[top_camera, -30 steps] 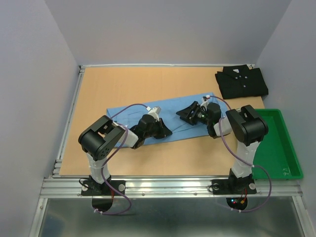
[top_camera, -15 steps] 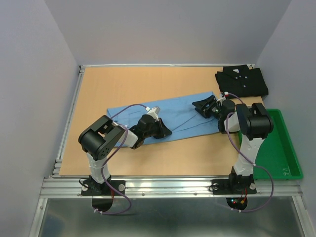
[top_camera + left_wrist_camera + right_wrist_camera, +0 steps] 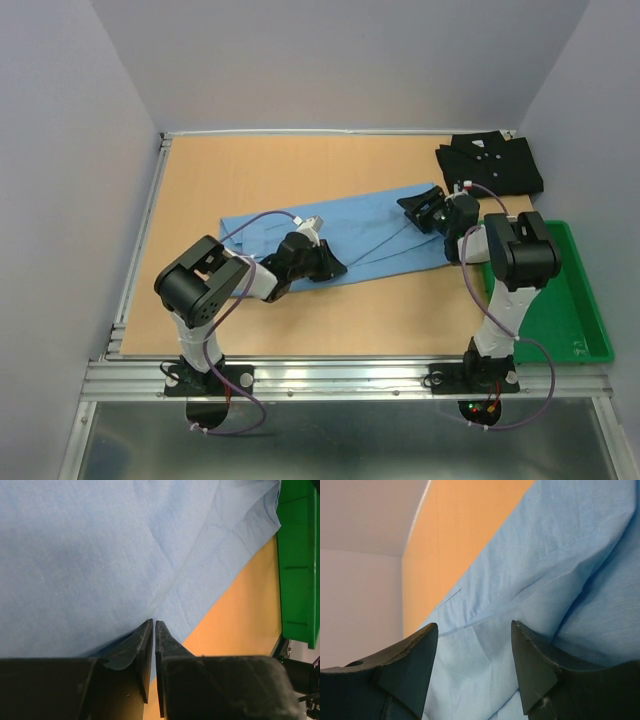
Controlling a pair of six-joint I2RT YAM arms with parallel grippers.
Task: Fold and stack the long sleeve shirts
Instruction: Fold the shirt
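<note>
Plywood table inside a plain grey booth, nothing fancy. 2 shirts on it. The black shirt sits folded up in the 1 o'clock corner, collar and white buttons facing up. The light blue shirt lies mid-table as a long flat band running from about 8 o'clock to 2 o'clock, so it looks only partly folded.

Left gripper is down at the shirt's near edge, around the band's 6 o'clock side. Its jaws are all but pressed together, with just a hairline slit between them. Honestly I can't tell from the wrist view whether any cloth is nipped in there. Right gripper hangs over the 2 o'clock end of the blue shirt with jaws spread wide and nothing between them.

Handling-wise, this is thin, light, floppy cotton. It'll sag, crease and drag along the table, and anything lifted by 1 point just droops. I'd say pinch it at the edges or corners of the band, 1 gripper per end, so the fold goes over evenly and doesn't bunch up.

Only container is the green tray hanging off the table's right side at 4 o'clock. I see nothing lying in the part that shows, though the right arm hides its left rim.
</note>
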